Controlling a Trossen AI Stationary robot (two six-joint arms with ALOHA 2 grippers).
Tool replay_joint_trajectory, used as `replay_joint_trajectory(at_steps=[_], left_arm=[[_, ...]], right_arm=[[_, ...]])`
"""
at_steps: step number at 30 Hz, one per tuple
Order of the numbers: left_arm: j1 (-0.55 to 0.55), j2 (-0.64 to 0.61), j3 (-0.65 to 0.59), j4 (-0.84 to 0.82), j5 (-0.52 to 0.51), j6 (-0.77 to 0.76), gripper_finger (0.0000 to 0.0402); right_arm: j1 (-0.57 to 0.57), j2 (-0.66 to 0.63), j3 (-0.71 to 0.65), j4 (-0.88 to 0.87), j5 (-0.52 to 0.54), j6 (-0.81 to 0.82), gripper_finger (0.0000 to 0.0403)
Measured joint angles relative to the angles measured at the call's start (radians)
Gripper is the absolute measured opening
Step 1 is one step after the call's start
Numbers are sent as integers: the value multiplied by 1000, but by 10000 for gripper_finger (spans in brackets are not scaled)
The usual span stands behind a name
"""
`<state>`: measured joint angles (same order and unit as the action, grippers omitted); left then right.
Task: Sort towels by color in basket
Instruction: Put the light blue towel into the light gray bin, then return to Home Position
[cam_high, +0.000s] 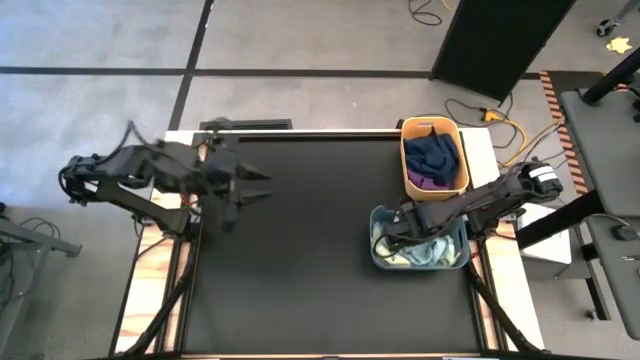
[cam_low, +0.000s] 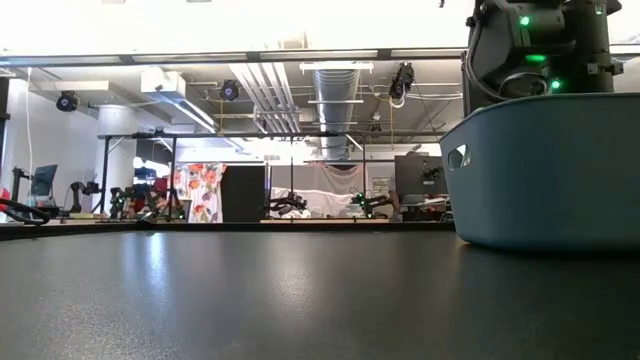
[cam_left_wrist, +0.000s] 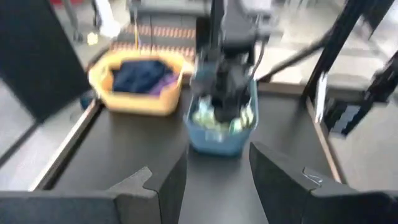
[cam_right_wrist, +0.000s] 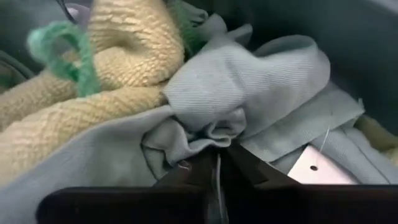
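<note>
Reaching down into the blue bin (cam_high: 378, 250), right tool (cam_right_wrist: 217, 163) pinched shut on light blue towel (cam_right_wrist: 249, 81); left tool (cam_high: 262, 185) open.

Work surface: black table top (cam_high: 300, 250), matte, with pale edging visible along its far side and light wood at the left edge. Two bins rest directly on it at the right side: a yellow basket (cam_high: 409, 172) toward the far edge, and a blue-grey basket (cam_high: 377, 250) just beside it, nearer the front.
</note>
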<state>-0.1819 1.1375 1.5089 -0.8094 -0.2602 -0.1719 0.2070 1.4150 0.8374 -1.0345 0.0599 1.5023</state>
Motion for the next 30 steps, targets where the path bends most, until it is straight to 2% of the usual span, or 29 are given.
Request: replay_joint_trajectory(at_steps=[4,7,12,15,19,21,23,26,30], left_arm=[[0,-46,0,107,13,33,159],[1,-81,0,148,16,51,159],[0,-135,0,163,-34,30,159],[1,-156,1,156,-56,-11,159],[0,-162,1,144,-55,34,159],[0,-159,1,142,-58,17,159],[0,-147,1,142,-90,-84,159],[1,-113,0,132,-97,-98,159],[0,-61,-3,80,-94,-88,159]], right_arm=[[0,-31,10,19,-20,28,51],[0,-92,37,-5,-24,42,93],[0,-206,137,-167,-10,50,174],[0,-270,204,-232,22,-34,213],[0,-344,272,-182,125,-299,247],[0,-369,288,-77,194,-532,256],[0,-386,283,60,207,-788,259],[12,-389,261,210,131,-1118,253],[23,-366,255,197,-37,-1289,235]])
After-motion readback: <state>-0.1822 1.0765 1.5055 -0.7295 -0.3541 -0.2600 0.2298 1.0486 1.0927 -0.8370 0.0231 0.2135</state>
